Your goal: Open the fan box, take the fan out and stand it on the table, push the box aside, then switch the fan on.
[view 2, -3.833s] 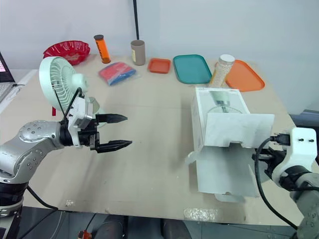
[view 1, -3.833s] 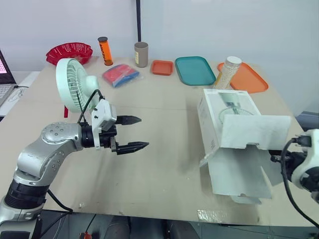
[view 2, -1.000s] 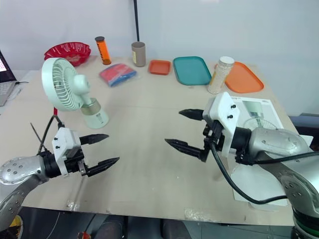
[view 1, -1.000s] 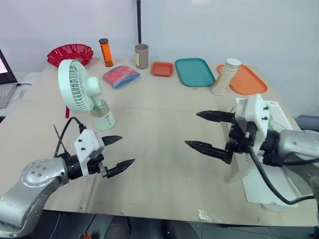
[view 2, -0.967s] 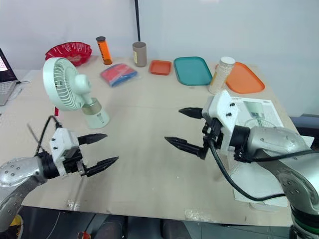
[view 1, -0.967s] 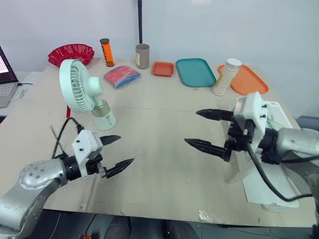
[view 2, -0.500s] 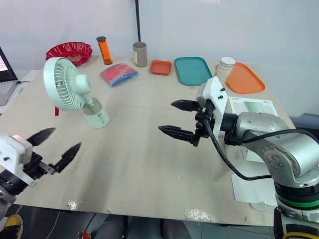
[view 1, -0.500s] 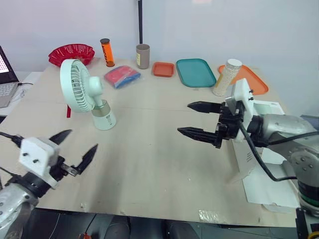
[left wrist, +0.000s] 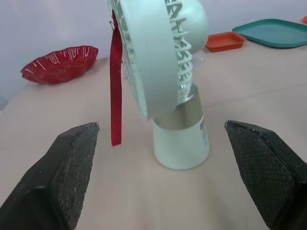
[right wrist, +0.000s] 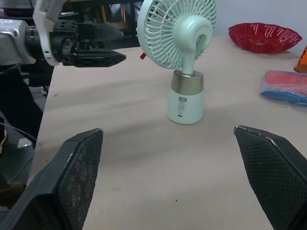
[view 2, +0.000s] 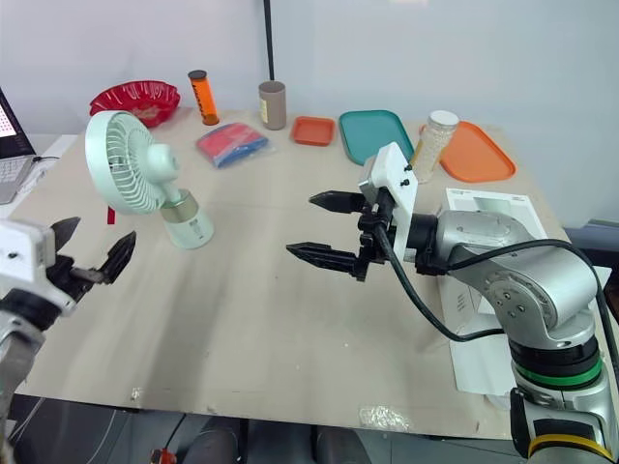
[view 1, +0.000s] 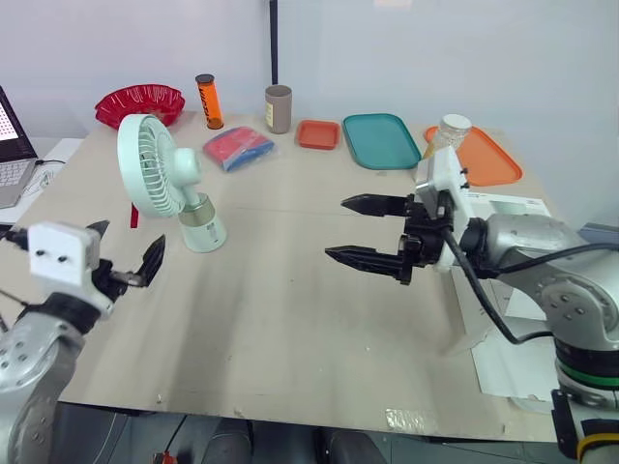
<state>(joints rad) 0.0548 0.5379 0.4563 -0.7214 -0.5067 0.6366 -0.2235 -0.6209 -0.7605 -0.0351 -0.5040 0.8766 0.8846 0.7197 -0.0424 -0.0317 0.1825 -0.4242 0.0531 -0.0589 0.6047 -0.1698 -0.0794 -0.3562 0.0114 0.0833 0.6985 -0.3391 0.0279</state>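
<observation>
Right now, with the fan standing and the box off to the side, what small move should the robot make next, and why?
Probably ease the left gripper toward the fan, though I cannot see a switch. The fan stands upright and the box lies at the table edge, so only switching on remains. It and the right gripper are open, clear of the fan.

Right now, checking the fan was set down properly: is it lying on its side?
No, the fan stands upright on its base on the table.
</observation>
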